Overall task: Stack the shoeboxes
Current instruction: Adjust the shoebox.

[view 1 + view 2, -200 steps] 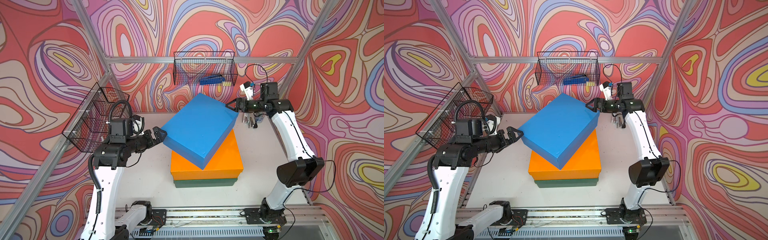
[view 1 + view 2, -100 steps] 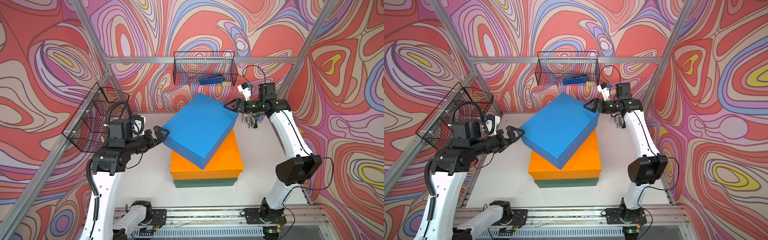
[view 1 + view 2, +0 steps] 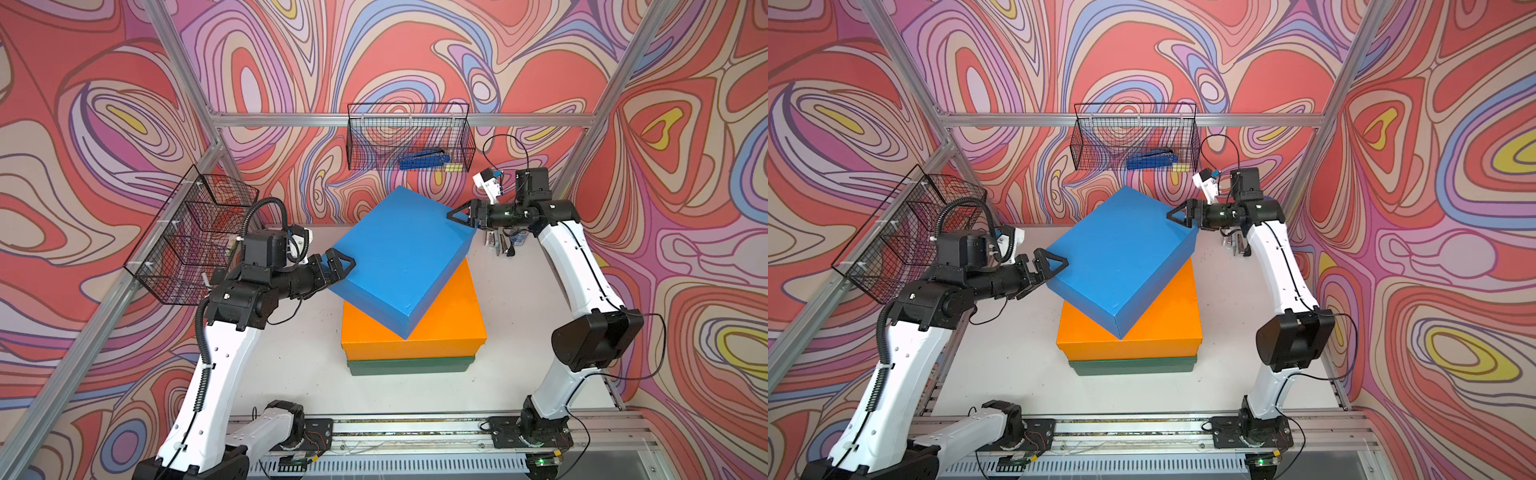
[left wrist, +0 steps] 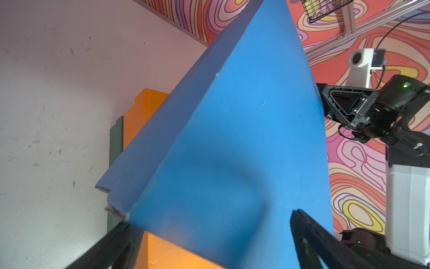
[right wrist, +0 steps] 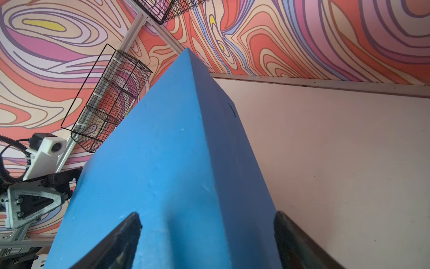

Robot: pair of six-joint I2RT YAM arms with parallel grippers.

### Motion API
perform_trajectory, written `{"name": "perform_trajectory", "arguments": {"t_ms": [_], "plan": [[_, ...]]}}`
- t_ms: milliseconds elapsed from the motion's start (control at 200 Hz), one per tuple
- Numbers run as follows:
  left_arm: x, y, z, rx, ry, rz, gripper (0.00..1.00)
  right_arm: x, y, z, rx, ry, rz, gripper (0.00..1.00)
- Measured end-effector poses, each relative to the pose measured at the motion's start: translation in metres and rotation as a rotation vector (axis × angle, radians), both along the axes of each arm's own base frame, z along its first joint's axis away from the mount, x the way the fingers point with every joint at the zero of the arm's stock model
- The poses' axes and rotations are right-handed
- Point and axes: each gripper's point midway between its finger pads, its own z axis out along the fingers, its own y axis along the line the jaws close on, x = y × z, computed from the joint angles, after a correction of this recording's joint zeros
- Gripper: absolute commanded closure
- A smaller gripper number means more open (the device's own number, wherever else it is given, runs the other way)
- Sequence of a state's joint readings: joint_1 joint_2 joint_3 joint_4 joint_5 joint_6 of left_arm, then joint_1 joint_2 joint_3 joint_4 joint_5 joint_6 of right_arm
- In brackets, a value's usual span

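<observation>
Centrally, blue box sits twisted atop orange box; left gripper straddles its left corner, right gripper its upper-right corner, both jaws wide, not visibly clamping.

No word, label, brand, number or sign can be read anywhere: the blue shoebox, the orange shoebox and the dark green shoebox show plain faces, as do the wire basket at 12 o'clock and the wire basket at 9 o'clock.
</observation>
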State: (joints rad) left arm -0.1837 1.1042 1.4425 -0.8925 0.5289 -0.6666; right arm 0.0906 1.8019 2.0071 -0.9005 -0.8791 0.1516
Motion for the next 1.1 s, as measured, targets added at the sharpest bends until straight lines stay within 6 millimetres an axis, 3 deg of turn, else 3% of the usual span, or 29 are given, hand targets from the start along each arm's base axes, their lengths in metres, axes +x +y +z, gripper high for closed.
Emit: {"name": "perform_trajectory", "arguments": {"t_ms": [516,1097], "plan": [[0.013,-0.006,0.007,0.001,-0.006,-0.012,0.00,-0.041,-0.005,0.021,0.022,0.017,-0.007,0.12],[0.035,-0.011,0.016,0.016,-0.021,-0.024,0.00,-0.084,-0.009,0.029,0.062,0.074,-0.042,0.13]]}}
